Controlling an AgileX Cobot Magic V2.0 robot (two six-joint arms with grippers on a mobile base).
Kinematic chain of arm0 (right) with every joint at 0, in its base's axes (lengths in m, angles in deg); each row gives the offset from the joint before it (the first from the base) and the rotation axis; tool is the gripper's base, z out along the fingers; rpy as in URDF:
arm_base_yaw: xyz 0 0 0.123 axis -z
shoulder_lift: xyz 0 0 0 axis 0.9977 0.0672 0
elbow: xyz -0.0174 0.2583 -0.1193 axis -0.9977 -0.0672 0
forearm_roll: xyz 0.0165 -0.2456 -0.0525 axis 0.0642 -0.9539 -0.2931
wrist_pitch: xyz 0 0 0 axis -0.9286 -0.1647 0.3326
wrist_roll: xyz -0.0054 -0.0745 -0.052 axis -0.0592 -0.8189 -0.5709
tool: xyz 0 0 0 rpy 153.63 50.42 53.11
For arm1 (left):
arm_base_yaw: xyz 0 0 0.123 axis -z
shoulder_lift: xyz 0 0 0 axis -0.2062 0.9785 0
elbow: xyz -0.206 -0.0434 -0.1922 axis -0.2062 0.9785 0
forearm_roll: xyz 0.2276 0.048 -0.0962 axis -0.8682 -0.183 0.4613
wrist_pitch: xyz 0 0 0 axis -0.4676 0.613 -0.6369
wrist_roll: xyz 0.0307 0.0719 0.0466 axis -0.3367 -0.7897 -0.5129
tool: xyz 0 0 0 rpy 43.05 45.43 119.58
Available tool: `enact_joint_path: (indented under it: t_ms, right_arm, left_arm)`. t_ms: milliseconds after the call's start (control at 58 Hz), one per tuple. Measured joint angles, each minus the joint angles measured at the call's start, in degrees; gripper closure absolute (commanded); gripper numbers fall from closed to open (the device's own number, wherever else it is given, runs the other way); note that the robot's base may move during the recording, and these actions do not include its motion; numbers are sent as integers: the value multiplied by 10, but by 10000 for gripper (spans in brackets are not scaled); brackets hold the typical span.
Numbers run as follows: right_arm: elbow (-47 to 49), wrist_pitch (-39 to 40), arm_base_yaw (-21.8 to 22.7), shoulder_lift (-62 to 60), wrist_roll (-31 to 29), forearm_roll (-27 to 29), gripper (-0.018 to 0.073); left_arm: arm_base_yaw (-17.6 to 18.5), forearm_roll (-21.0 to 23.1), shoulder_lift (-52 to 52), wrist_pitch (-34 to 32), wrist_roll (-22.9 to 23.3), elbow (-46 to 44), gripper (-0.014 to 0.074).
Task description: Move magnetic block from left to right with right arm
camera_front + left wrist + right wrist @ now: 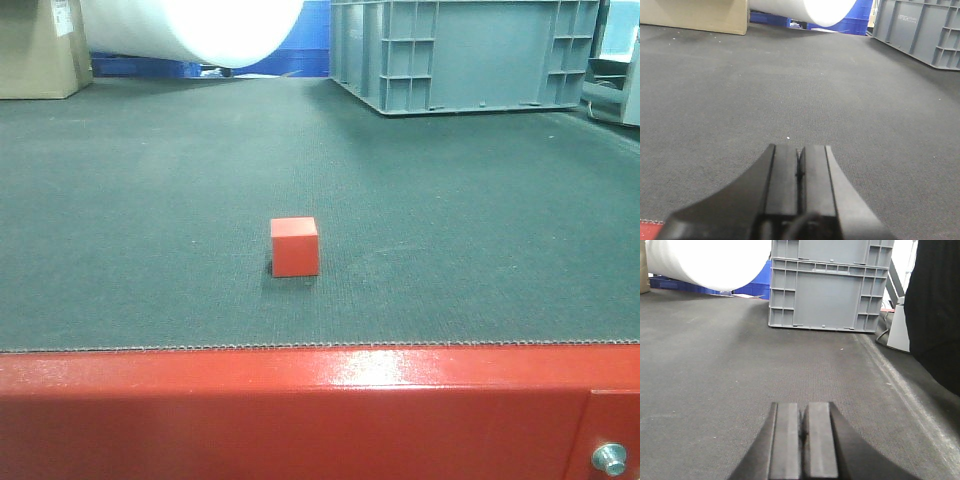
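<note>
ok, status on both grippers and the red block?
Left gripper shut, empty. Right gripper shut, empty, well above mat. Magnetic block untouched on the mat, near the front edge. Nothing close around it; grey crate far back.

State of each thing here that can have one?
magnetic block: resting flat on the mat, untouched
left gripper: shut, empty
right gripper: shut, empty
grey crate: upright at the mat's far end

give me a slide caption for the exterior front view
Red magnetic block sits alone on the dark mat, grey crate behind, no gripper in frame.
</note>
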Motion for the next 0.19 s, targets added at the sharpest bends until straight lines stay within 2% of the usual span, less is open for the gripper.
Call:
enact_joint_path:
  t_ms: [190]
  right_arm:
    - [0,0,0,0,0,-1,501]
  left_arm:
    - [0,0,0,0,0,0,713]
